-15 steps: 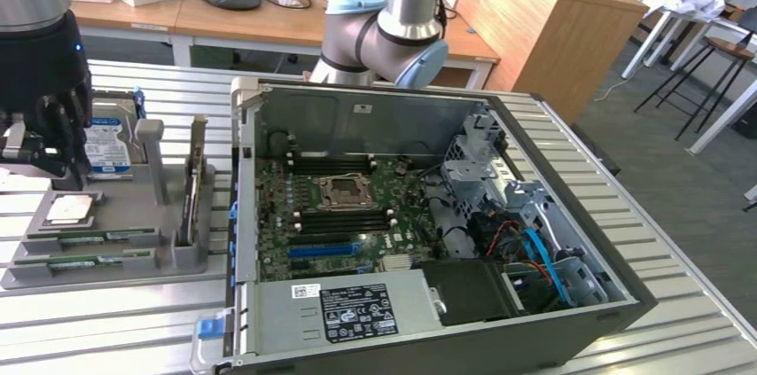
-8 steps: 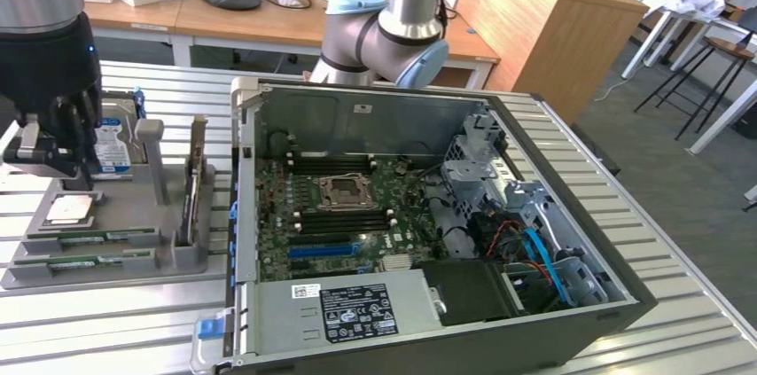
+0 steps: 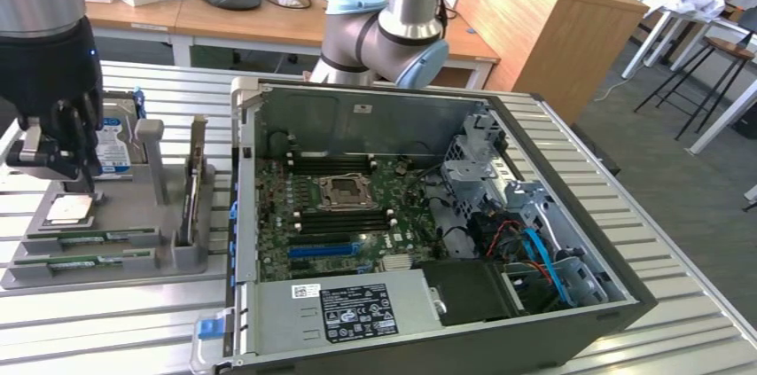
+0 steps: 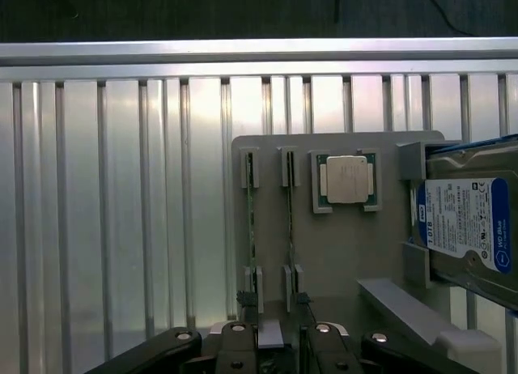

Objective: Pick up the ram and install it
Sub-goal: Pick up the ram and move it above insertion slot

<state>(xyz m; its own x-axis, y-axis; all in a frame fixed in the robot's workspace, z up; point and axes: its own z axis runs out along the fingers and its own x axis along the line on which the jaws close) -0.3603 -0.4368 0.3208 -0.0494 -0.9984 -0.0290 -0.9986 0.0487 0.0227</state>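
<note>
Wrist view: two ram sticks (image 4: 250,236) (image 4: 290,236), one processor (image 4: 346,180).

exterior camera: set high off my arm, angled down across the tabletop (image 3: 119,331) from mid-distance. open computer case (image 3: 355,118) centred, grey holder (image 3: 106,273) at the exterior view's left. wrist camera: looks straight down past my claw (image 4: 279,350), close over that holder. shared: holder, hard drive (image 4: 465,228), processor chip (image 4: 346,180).

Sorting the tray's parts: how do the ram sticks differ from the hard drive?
The ram sticks are thin green boards; the hard drive is a thick silver block. The ram sticks sit low, the hard drive stands taller with a blue-white label. Both stand on edge in the grey tray.
</note>
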